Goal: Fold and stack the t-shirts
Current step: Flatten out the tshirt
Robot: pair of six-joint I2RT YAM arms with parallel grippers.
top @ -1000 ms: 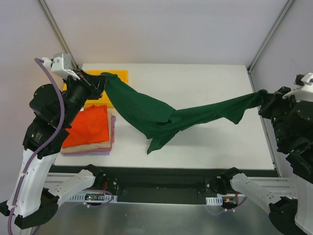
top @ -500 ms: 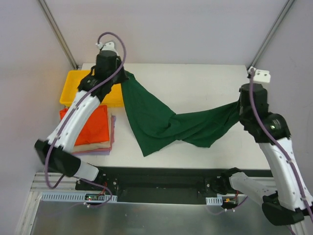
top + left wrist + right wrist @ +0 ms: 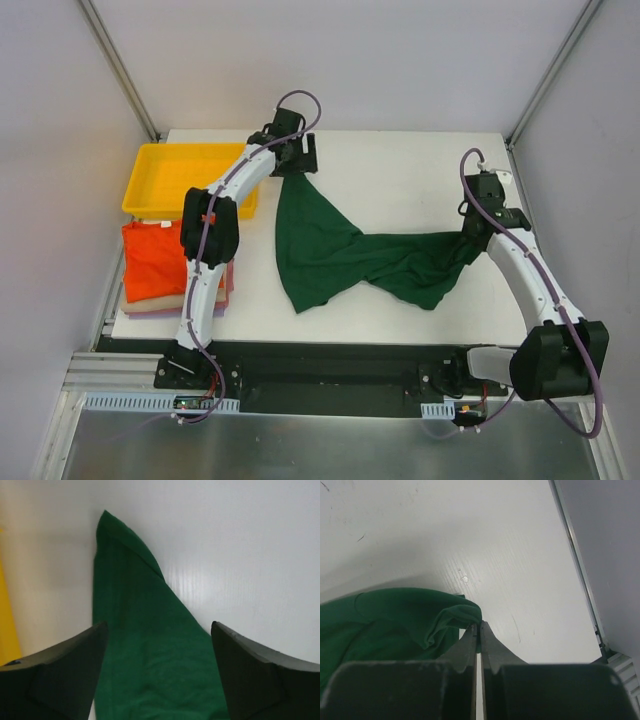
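As the white table (image 3: 400,170) bears it mid-surface, the dark green t-shirt (image 3: 330,250) lies rumpled (folded t-shirts (image 3: 160,265) stacked left, orange on top); the right gripper (image 3: 477,625) pinches its right edge, while the left gripper (image 3: 159,629) stands with jaws apart over its far corner.

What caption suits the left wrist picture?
Open left gripper poised over the green t-shirt corner on the white table.
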